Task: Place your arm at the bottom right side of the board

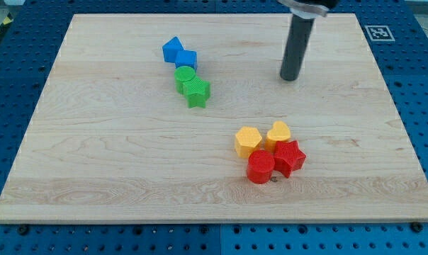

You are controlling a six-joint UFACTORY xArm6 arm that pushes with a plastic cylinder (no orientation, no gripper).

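My tip [290,78] rests on the wooden board [115,163] in the upper right part of the view, with the dark rod rising out of the view's top. It touches no block. Below it sits a cluster: a yellow hexagon block [247,141], a yellow heart block [278,134], a red round block [260,168] and a red star block [289,156]. To the tip's left lie a blue triangle block [172,49], a blue cube [187,59], a green round block [185,76] and a green star block [197,91].
The board lies on a blue perforated table [426,85]. A black-and-white marker tag [378,32] sits at the board's top right corner.
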